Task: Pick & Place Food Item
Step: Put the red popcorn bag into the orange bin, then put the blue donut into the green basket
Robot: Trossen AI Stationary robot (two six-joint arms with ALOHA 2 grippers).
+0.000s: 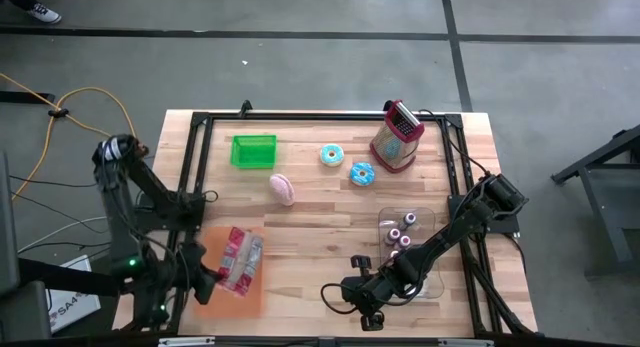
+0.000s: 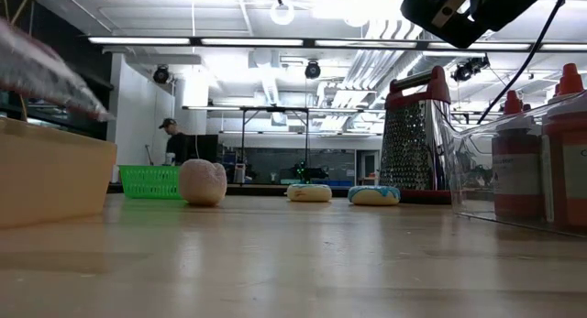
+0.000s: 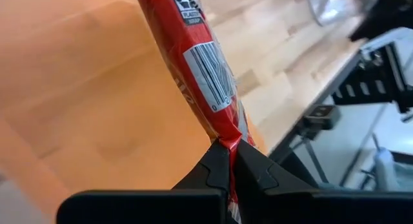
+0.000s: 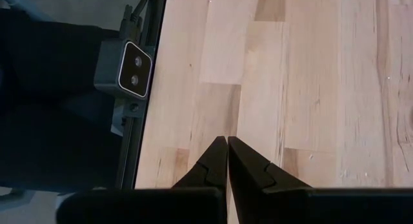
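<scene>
A red and silver snack packet with a barcode hangs over the orange bin at the table's near left corner, with my left gripper shut on it. In the low view the packet shows above the bin's wall. My right gripper waits shut above bare wood near the table's front edge, nothing between its fingers. My left gripper pinches the packet's crimped end between its two fingertips. The fingers slant downward from the table's left side. The packet reaches out beyond the fingers over the bin, lifted clear of its floor.
A pink food piece, a green basket and two iced donuts lie toward the far side. A metal grater stands at the far right. A clear container with small bottles sits by the right arm.
</scene>
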